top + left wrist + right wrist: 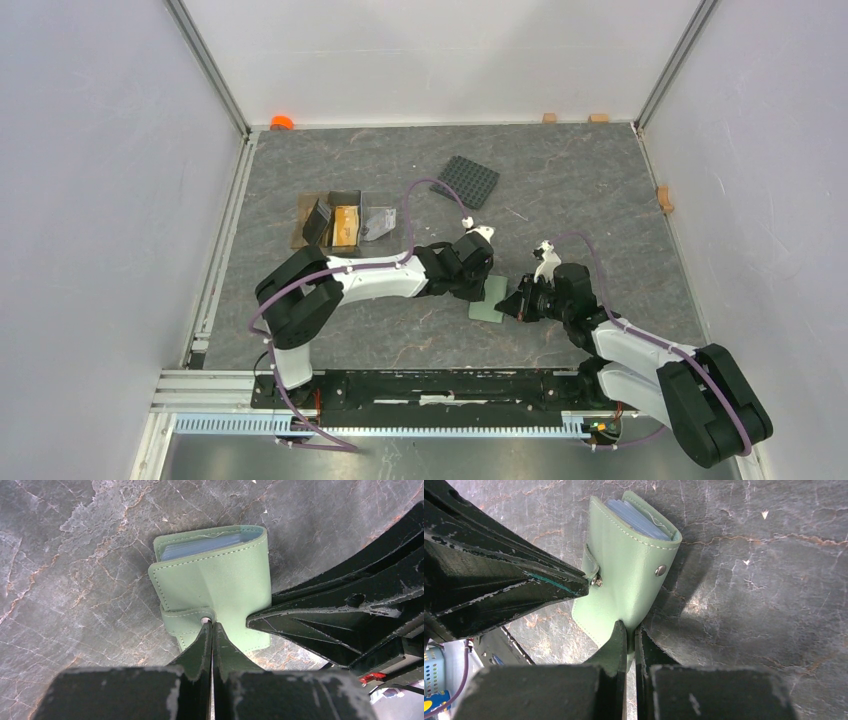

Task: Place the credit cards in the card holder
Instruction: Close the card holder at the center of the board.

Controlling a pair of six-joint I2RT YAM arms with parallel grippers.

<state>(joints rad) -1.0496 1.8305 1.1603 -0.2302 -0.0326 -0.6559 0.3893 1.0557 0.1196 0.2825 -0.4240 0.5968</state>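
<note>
The sage-green card holder (488,306) lies folded on the grey table between my two grippers. Light blue sleeves show at its far open end (200,547). Its strap (590,570) is off the snap stud (660,570). My left gripper (211,626) is shut on the strap's end by its snap and shows in the top view (482,284). My right gripper (630,628) is shut on the right side of the holder's cover and shows in the top view (514,303). The credit cards lie in the brown tray: black (318,222), tan-gold (346,226), white-grey (379,222).
The brown tray (302,212) sits back left of the arms. A black studded plate (466,181) lies behind the grippers. An orange object (282,122) and small wooden blocks (549,117) (663,197) sit along the walls. A metal rail (400,420) runs along the near edge.
</note>
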